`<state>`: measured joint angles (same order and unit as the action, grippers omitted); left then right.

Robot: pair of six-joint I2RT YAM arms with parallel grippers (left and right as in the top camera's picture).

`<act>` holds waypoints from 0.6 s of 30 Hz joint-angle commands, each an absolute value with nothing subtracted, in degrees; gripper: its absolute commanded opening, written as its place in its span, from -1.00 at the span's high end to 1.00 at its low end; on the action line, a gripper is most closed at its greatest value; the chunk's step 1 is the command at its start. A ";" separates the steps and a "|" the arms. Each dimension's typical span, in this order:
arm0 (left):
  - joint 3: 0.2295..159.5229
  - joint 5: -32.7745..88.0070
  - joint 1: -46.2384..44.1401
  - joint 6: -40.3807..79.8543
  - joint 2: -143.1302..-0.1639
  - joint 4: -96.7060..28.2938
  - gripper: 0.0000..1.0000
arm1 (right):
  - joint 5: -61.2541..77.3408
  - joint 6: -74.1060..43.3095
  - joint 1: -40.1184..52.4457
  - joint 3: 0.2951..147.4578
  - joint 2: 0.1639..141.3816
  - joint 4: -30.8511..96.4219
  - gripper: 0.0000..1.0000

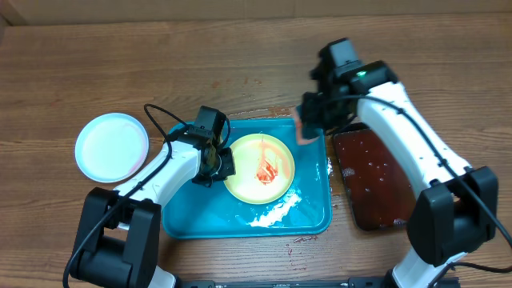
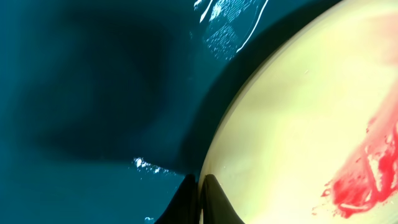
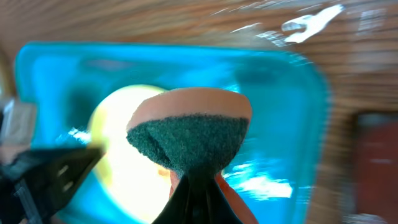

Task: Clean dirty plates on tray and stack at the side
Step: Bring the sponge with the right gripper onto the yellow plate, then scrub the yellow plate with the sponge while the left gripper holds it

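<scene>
The wooden worktop (image 1: 240,48) carries the wet tray (image 1: 186,220) midway between its left and right edges, toward the near edge. A dark tray (image 1: 376,192) lies just beside it, nearer the right edge. The yellow plate (image 1: 244,172) lies in the tray. The white plate (image 1: 112,146) rests on bare worktop toward the left edge. The left hand (image 1: 214,164) is narrow, pinching the yellow plate's rim. The right hand (image 1: 316,120) grips a sponge (image 3: 189,140) over the tray's far rim. A red smear (image 1: 268,170) marks the yellow plate.
</scene>
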<state>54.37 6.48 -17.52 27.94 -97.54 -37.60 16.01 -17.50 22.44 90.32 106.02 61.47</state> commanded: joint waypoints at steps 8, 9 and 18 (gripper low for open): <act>54.89 3.84 -16.99 25.45 -99.33 -37.01 0.92 | 16.19 -38.00 32.53 81.47 107.02 47.83 0.92; 54.89 3.86 -16.99 25.45 -99.33 -37.01 0.91 | 16.97 -39.00 33.21 79.88 107.31 45.91 0.92; 54.89 4.05 -16.99 25.26 -99.33 -36.51 0.91 | 28.08 -45.43 39.46 71.13 113.43 29.69 0.92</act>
